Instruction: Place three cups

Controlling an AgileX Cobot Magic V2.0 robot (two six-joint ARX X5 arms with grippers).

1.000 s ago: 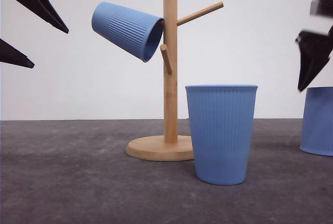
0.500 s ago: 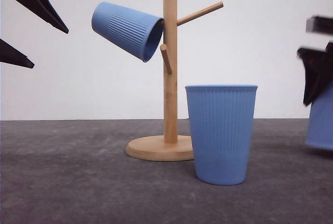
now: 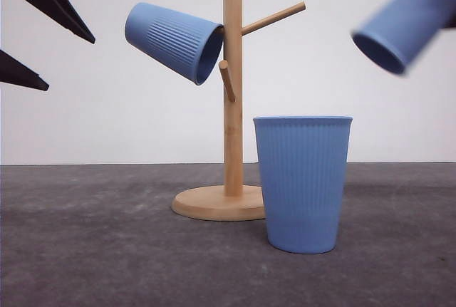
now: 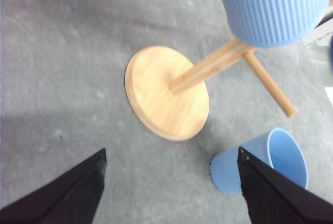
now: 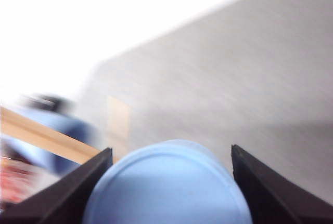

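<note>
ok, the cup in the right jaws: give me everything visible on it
The lifted cup is light blue, tapered and handleless, matte like plastic or ceramic, blurred by motion. It is in the air at the front view's upper right, tipped with its open mouth facing down-left toward the wooden rack. The right gripper holds it, a jaw on each side, flat base toward the wrist camera. Nothing else touches it.

The front view sits low at table level, close to the wooden stand (image 3: 233, 107); the left wrist view looks down on that same stand (image 4: 171, 94); the right wrist view is blurred.
</note>
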